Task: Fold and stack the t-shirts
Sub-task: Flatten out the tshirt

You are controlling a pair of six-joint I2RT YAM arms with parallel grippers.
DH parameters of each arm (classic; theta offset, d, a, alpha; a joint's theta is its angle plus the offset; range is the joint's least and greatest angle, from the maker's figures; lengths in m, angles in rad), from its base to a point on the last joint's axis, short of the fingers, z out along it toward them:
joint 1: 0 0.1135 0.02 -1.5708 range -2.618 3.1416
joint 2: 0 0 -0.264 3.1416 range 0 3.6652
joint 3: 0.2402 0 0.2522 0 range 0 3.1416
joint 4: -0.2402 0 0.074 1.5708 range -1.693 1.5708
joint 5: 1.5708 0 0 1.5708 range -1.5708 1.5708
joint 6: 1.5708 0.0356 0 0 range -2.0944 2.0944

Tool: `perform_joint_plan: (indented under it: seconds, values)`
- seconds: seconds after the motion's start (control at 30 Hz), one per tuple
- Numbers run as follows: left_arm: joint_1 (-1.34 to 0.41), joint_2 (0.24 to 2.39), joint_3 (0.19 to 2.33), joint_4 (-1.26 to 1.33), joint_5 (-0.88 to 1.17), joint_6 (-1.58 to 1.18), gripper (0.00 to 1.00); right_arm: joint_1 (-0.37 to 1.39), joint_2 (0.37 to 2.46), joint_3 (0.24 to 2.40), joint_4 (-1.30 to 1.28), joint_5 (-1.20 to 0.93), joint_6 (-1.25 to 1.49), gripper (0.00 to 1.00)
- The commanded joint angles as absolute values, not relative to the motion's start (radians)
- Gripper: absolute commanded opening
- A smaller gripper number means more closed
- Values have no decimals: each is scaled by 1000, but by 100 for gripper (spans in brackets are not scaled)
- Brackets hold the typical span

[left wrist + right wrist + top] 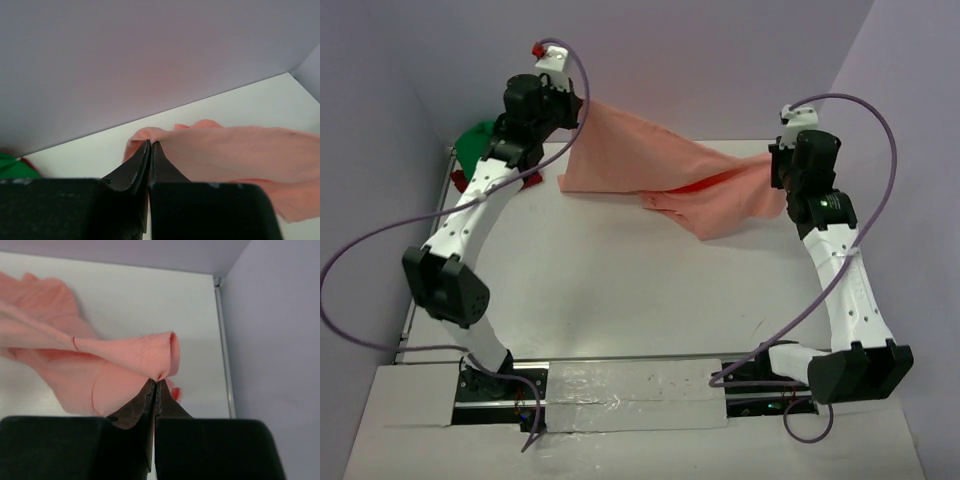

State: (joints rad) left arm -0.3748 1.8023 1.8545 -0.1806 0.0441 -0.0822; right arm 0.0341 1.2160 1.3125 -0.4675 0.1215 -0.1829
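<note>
**A:** Start at the far left. What's lying there?

**B:** The green t-shirt, stacked at the far-left corner of the table. A scrap of the dark red t-shirt shows just beneath it. Both look folded.

**A:** And the left gripper?

**B:** Raised near the back wall, jaws pressed together on an edge of the salmon-pink t-shirt. Only thin cloth sits between the fingers.

**A:** So that shirt is off the table?

**B:** Partly. It hangs like a hammock across the far side, high at the left. It sags in the middle, where a fold seems to reach the tabletop, then rises to the right gripper.

**A:** Is that one holding too?

**B:** Yes, clamped shut on a hemmed edge. Its wrist view shows the stitched hem curling over just above the tips.

**A:** How will the cloth handle?

**B:** Light and limp, I'd judge. It has no stiffness, so it drapes and wrinkles wherever it isn't pulled tight. A thin pinch could slip under a hard tug.

**A:** Best places to hold it?

**B:** Hems or shoulder seams at opposite corners, where the cloth is doubled. Kept taut between the arms, it should lie flat. Which corners they have now, I cannot tell.
</note>
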Motion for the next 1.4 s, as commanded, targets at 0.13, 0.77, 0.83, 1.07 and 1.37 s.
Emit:
perform_joint_plan:
  seconds: [0.13, 0.77, 0.83, 1.07, 1.37]
  values:
    - [-313, 1422, 1706, -206, -67, -63, 4, 25, 972, 1391, -477, 157, -209, 0]
    - [-184, 836, 1586, -388, -46, -159, 6, 25, 525, 1604, -655, 29, -184, 0]
    - [-138, 809, 1603, -402, -20, -181, 6, 25, 522, 1655, -684, 35, -173, 0]
    - [-103, 820, 1689, -434, 18, -187, 7, 25, 613, 1766, -713, 54, -167, 0]
    - [-103, 1040, 1540, -221, 49, -112, 7, 25, 873, 1557, -516, 48, -187, 0]
